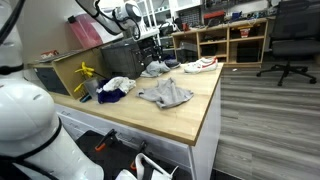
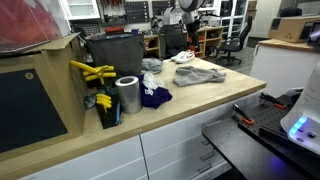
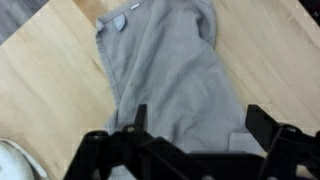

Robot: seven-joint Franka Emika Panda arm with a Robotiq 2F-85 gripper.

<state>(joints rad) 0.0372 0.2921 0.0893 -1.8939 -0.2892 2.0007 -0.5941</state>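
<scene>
- A grey garment [image 3: 165, 70] lies crumpled mid-worktop, nearer the front edge, seen in both exterior views [image 1: 167, 94] [image 2: 200, 75].
- In the wrist view its long axis runs from top to bottom of the frame, with the tagged hem pointing away from the gripper [image 3: 198, 115].
- The gripper hangs directly over the garment's near end, fingers spread wide and grasping nothing; they are well clear of the fabric.
- Toward one end of the worktop a black holder [image 2: 107, 112] carries yellow-handled tools beside a metal can [image 2: 127, 95], whose contents are hidden.
- A blue-and-white cloth pile [image 2: 152, 95] lies between can and garment; a white shoe [image 1: 200, 65] rests near the far end.
</scene>
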